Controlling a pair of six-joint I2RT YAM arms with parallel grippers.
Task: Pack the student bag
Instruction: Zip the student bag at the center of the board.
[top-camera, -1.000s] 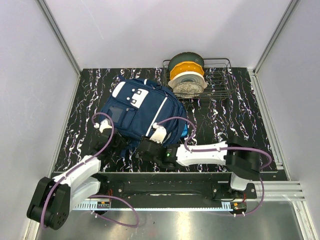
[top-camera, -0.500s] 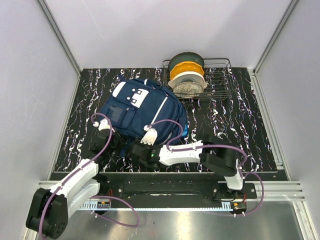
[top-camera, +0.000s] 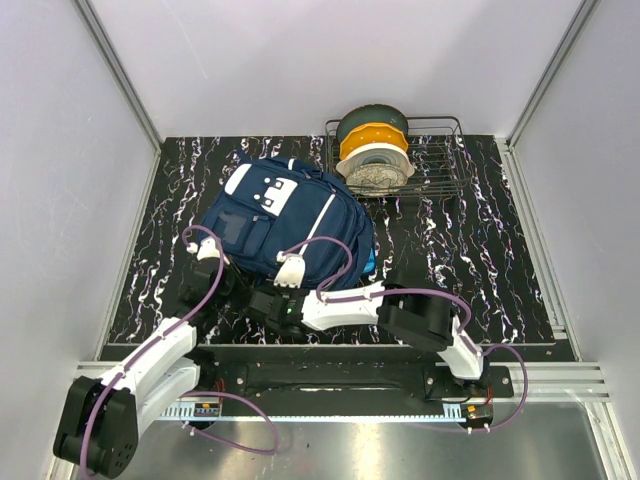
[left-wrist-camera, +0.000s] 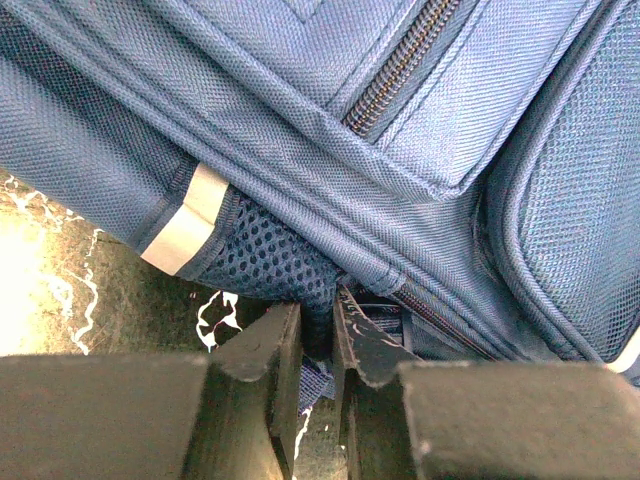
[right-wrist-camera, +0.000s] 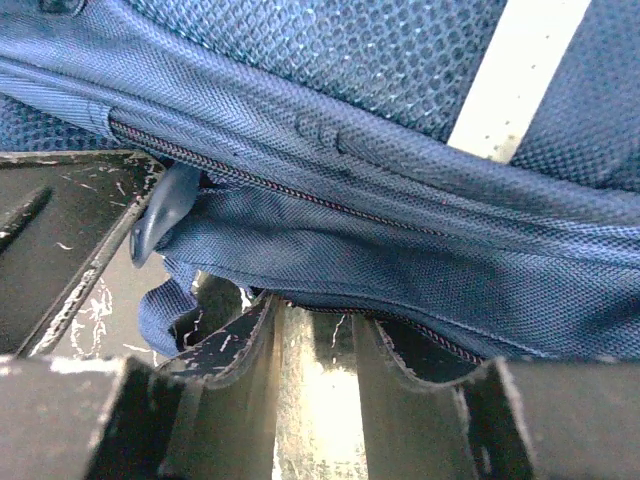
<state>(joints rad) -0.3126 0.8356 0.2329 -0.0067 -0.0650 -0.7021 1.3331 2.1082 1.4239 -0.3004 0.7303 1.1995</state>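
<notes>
On the black marbled table (top-camera: 480, 270), the student bag (top-camera: 280, 215) lies flat with both arms at its near edge

The bag sits left of centre, its white patches toward the far side, just beside a wire basket (top-camera: 440, 170) holding plates and bowls at the back. The left gripper (left-wrist-camera: 318, 315) is all but closed, pinching a fold of navy mesh at the bag's near left corner, close to a white tab (left-wrist-camera: 185, 225). The right gripper (right-wrist-camera: 315, 315) has its jaws apart, with bright tabletop showing between them. Its tips are just under the bag's zipped hem and grip nothing
</notes>
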